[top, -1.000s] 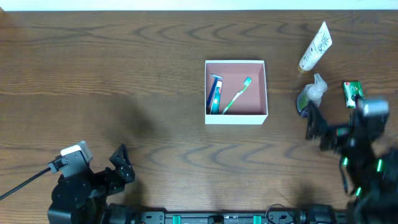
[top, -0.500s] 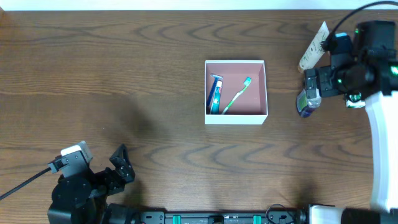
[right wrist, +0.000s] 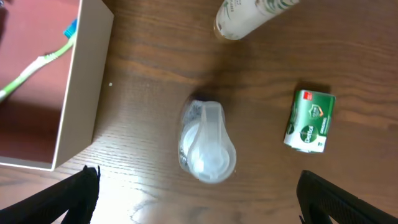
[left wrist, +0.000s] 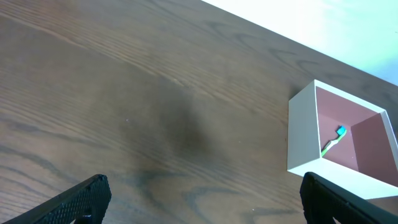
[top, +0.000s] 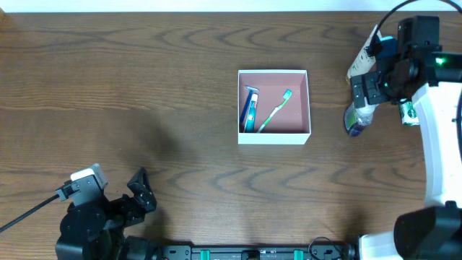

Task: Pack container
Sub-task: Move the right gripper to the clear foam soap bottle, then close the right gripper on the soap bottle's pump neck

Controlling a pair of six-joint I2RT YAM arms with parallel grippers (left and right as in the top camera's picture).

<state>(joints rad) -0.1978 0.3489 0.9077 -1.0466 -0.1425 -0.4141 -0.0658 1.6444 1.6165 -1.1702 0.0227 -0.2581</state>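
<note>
Wood counter (top: 144, 72): my right pincer (right wrist: 198, 196) gapes wide above small clear bottle (right wrist: 208, 146) near container (top: 274, 137); left pincer (left wrist: 205, 199) open too.

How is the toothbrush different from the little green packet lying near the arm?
The toothbrush lies inside the box, while the green packet lies outside it on the bare table. The toothbrush is long and thin with a blue head, and the green packet is short and rectangular with a red band at one end. Both have green on them and both lie flat.
</note>
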